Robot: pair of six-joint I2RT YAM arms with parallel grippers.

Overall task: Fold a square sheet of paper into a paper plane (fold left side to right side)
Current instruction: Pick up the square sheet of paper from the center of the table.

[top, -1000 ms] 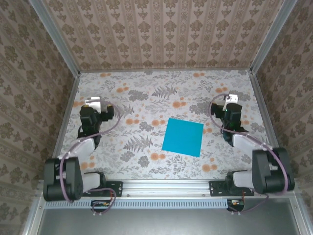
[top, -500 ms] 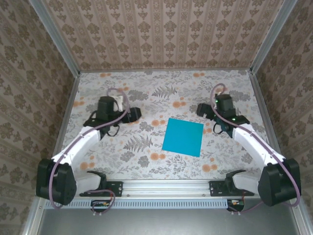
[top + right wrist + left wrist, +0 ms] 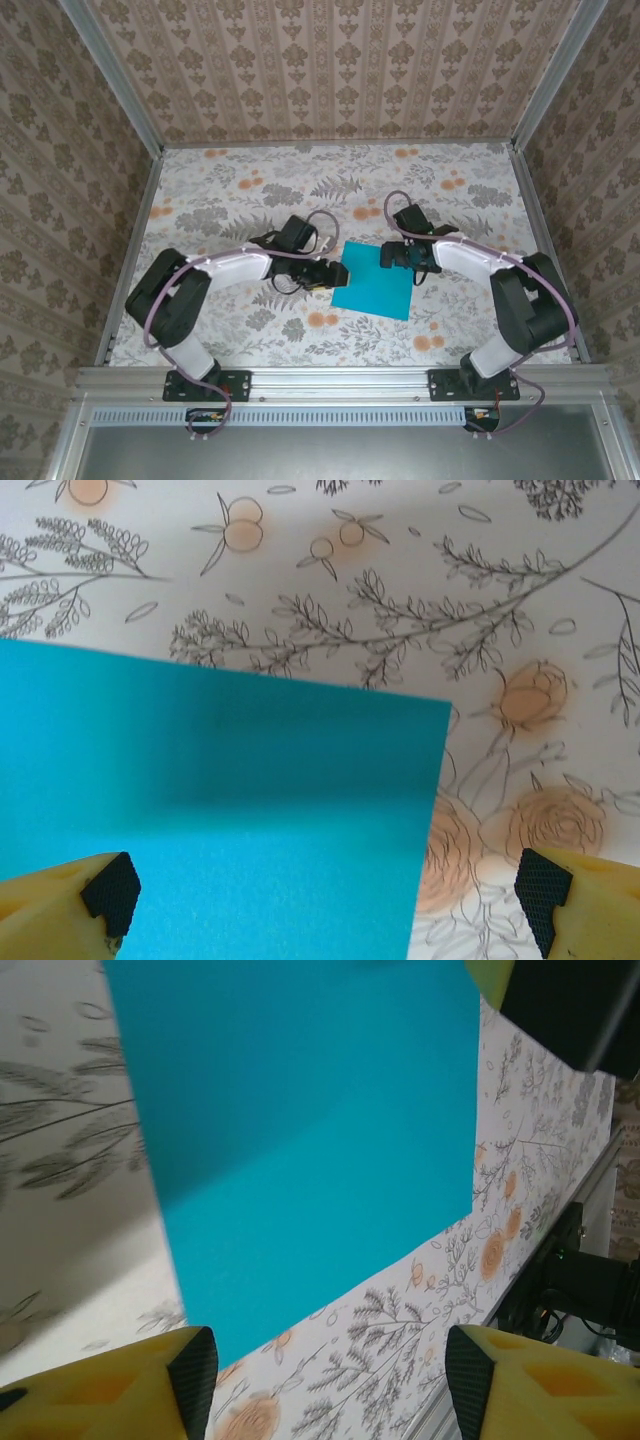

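The plain turquoise-blue square sheet of paper (image 3: pixel 375 282) lies flat on the floral-print bench (image 3: pixel 240 190), between the two arms. The left tool (image 3: pixel 335 275) sits at its left edge, jaws apart. The right tool (image 3: pixel 398 255) is at its far edge, jaws spread wide, gripping nothing

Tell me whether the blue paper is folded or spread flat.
Spread flat: the square sheet of paper lies as one full square, no crease or doubled edge visible.
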